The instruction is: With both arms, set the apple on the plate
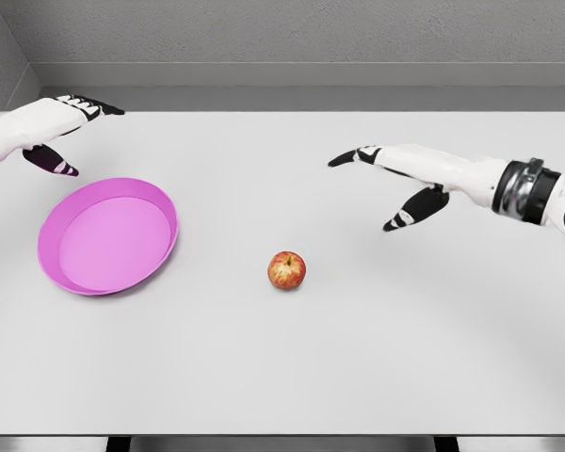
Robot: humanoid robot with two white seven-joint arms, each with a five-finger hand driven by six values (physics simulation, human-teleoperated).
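A red-yellow apple [286, 270] sits upright on the white table [358, 358], a little right of the middle. A pink plate [107, 235] lies at the left, tilted slightly. My right hand [372, 184] hovers above and to the right of the apple, fingers stretched out and open, holding nothing. My left hand [75, 132] hangs just above the plate's far left edge, fingers relaxed and open, apart from the plate.
The table's front edge runs along the bottom of the view. A grey wall [292, 38] stands behind the table's far edge.
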